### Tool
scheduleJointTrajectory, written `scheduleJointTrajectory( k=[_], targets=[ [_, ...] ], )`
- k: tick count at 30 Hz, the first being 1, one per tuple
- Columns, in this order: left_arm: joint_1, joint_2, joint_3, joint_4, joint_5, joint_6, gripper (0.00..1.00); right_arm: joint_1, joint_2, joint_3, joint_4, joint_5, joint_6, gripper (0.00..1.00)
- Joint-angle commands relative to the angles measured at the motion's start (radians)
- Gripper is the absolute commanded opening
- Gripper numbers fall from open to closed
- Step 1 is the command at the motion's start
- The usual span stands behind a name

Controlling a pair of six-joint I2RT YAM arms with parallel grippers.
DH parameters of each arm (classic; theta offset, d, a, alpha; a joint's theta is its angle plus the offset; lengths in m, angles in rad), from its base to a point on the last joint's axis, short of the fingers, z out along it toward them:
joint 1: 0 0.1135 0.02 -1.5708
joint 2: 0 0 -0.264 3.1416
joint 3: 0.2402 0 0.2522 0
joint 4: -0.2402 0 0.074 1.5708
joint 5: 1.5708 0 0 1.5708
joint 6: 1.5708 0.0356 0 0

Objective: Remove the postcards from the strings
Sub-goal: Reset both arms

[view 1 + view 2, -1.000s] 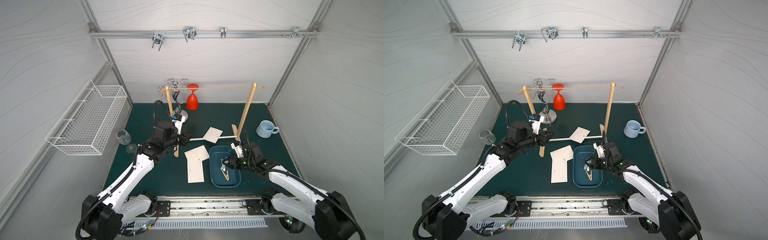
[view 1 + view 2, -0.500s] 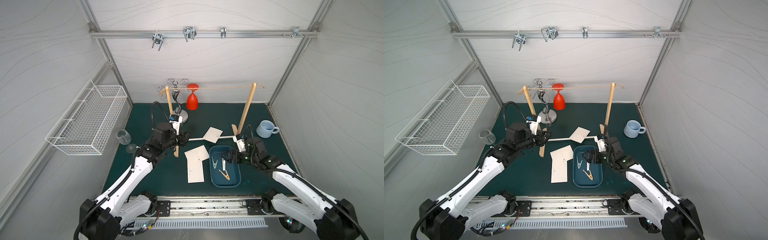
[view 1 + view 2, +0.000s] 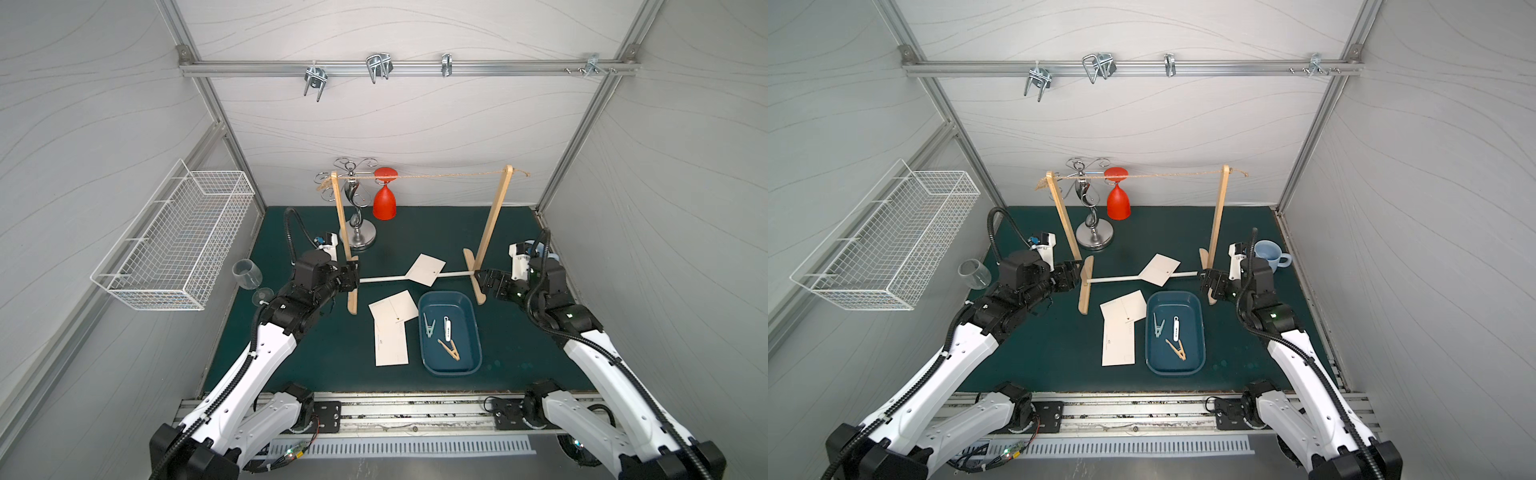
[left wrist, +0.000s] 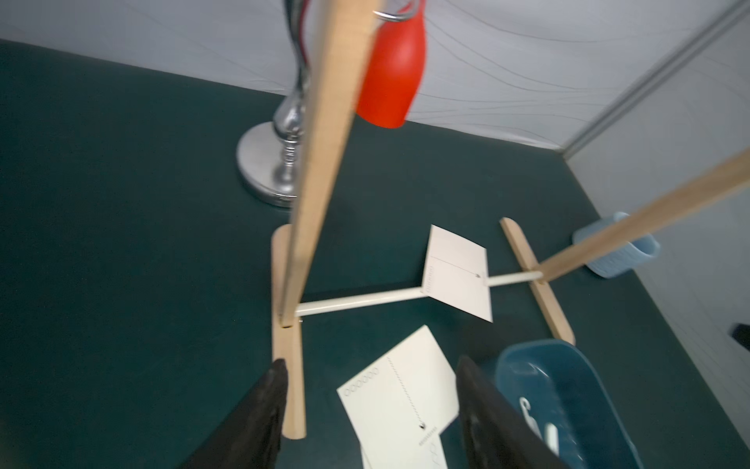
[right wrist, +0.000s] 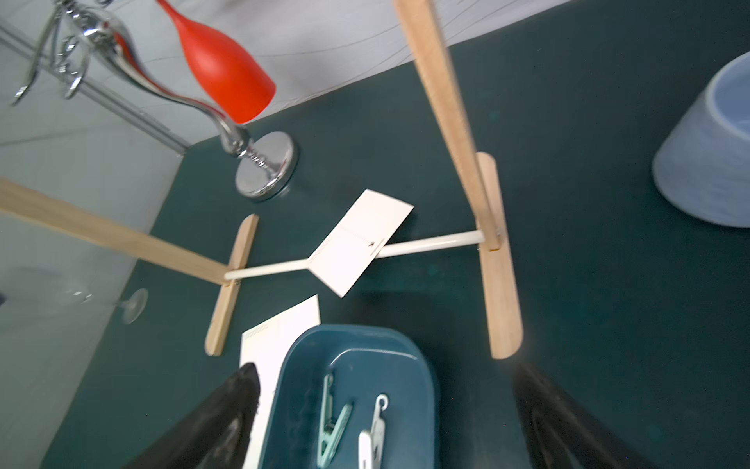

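The strings [image 3: 436, 176] run bare between the tops of the two wooden uprights. One of the postcards [image 3: 424, 269] rests tilted on the white dowel, and two more [image 3: 392, 308] [image 3: 390, 345] lie overlapping on the green mat beside the tray. My left gripper [image 3: 351, 276] hovers at the left upright's foot, open and empty; in its wrist view [image 4: 371, 365] a card on the mat shows between the fingers. My right gripper [image 3: 484, 282] stands wide open by the right upright's foot, empty, with the tray below it [image 5: 385, 369].
A blue tray [image 3: 449, 293] holds three clothespins [image 3: 445, 328]. Behind the frame a silver stand [image 3: 357, 237] carries a red glass [image 3: 384, 199]. A blue mug [image 3: 1268, 255] sits at the right, a clear wine glass [image 3: 247, 274] lies at the left, and a wire basket [image 3: 178, 237] hangs on the left wall.
My right gripper opened, left a pale green clothespin in the tray and drew back toward the right upright. My left gripper opened and stayed near the left upright.
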Motion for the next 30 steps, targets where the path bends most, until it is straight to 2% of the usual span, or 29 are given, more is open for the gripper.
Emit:
scheduleJointTrajectory(
  k=[1,6,11,17,21,26,30],
  targets=[
    [0.060,0.033,-0.002,0.011,-0.147,-0.065,0.66,-0.007,0.056,0.003,0.066,0.186,-0.065,0.98],
    [0.067,0.059,-0.050,0.107,-0.297,-0.010,0.66,-0.017,0.104,-0.057,0.194,0.366,-0.119,0.99],
    [0.077,0.119,-0.088,0.240,-0.327,0.118,0.66,-0.035,0.127,-0.133,0.347,0.448,-0.171,0.99],
    [0.131,0.200,-0.159,0.388,-0.371,0.233,0.66,-0.075,0.219,-0.161,0.443,0.459,-0.279,0.99],
    [0.186,0.232,-0.230,0.532,-0.327,0.258,0.66,-0.123,0.257,-0.194,0.508,0.427,-0.300,0.99],
    [0.198,0.311,-0.381,0.888,-0.292,0.351,0.66,-0.180,0.312,-0.248,0.649,0.360,-0.318,0.99],
    [0.210,0.370,-0.399,0.939,-0.290,0.393,0.66,-0.192,0.370,-0.253,0.699,0.345,-0.338,0.99]
  ],
)
